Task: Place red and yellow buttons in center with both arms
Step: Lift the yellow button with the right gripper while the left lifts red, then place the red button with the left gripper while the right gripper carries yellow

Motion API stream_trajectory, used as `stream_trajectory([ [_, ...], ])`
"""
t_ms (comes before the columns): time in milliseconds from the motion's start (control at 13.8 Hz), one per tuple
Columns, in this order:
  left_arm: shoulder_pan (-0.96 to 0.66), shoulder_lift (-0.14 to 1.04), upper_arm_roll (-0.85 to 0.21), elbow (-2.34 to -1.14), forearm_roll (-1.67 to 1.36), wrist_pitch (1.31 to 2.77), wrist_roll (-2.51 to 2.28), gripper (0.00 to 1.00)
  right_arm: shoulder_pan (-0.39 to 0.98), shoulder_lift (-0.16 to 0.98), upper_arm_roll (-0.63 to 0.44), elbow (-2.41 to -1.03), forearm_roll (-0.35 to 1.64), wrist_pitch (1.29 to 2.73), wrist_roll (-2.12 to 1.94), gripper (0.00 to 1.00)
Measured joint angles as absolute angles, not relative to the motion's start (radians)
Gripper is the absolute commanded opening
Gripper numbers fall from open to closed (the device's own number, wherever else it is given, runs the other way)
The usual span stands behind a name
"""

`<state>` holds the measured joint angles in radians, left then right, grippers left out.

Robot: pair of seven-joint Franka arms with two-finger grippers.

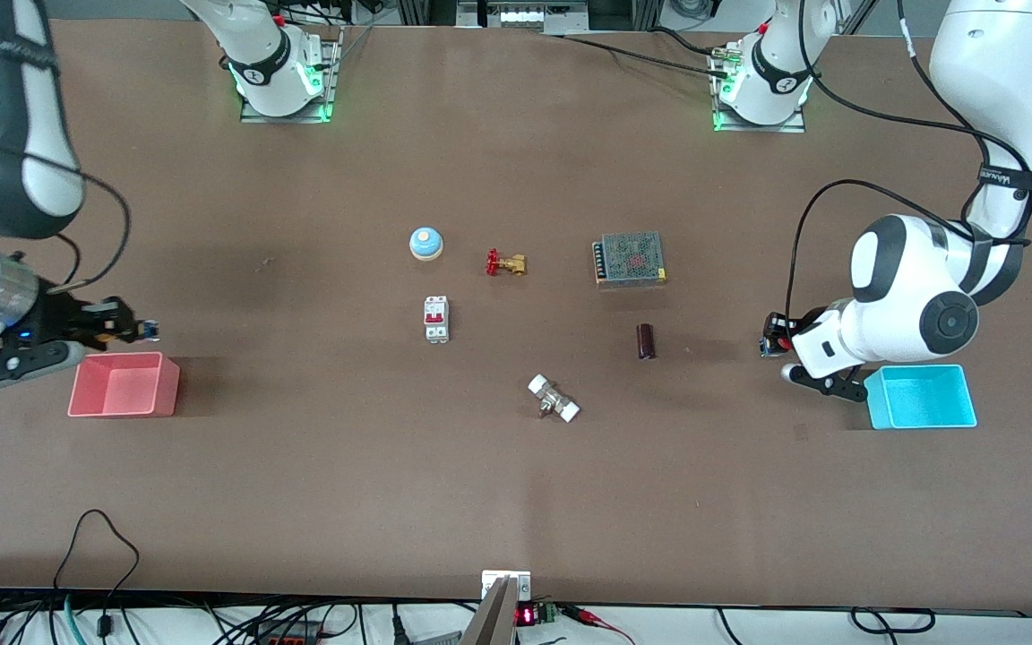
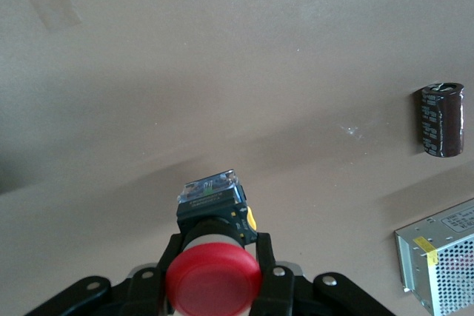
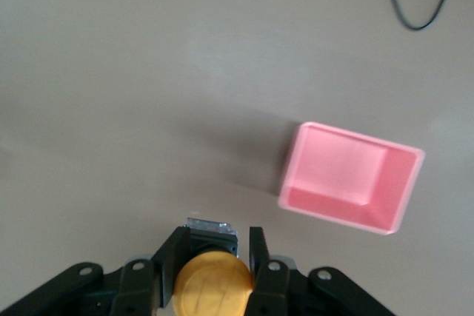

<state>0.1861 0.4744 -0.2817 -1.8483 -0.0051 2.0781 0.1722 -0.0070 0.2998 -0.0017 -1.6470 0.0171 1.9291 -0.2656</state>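
Both arms were loaded and out at the table ends. The left gripper (image 2: 215, 286) was clamped on the red button (image 2: 213, 280), up in the air beside the blue bin (image 1: 921, 397), at about 3 o'clock from the table's center (image 1: 534, 331). The right gripper (image 3: 213, 283) was clamped on the yellow button (image 3: 213, 285), beside the pink bin (image 1: 124, 384), at about 9 o'clock from the center.

Risks from here (my judgement):
- Center was crowded — breaker (image 1: 436, 319), white-capped fitting (image 1: 554, 398), dark capacitor (image 1: 647, 341), brass valve (image 1: 505, 263), bell (image 1: 426, 243), power supply (image 1: 630, 259) ringed it. A low approach could knock one; the capacitor sat right on the left arm's likely path and would probably roll.
- Both arms converging on one small spot could clash if they arrived together.
- Each grip looked to be on the body just under a rounded cap, so a button could twist or slip in a fast swing.
- Released from height, a top-heavy button could tip over.

Hard to make out: in the front view the red button was only a sliver against the left wrist and the yellow one barely showed — the wrist views carried the grip. Fingertips were hidden under the caps in both wrist views, so contact depth was unclear. Both grippers were well above the table, but exact height, and which was higher, couldn't be judged. The right arm was cut off at the frame edge.
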Motion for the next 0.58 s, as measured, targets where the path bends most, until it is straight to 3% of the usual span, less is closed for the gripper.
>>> stream_trajectory([
  [289,0.186,0.474,-0.28,-1.94,-0.005,2.209,0.172,0.19,0.174,0.345,0.003,-1.722,-0.007,2.063,0.036,0.12],
  [578,0.186,0.477,-0.279,-1.995,-0.005,2.311,0.17,0.2,0.224,0.446,-0.001,-1.792,-0.081,2.269,0.133,0.12],
])
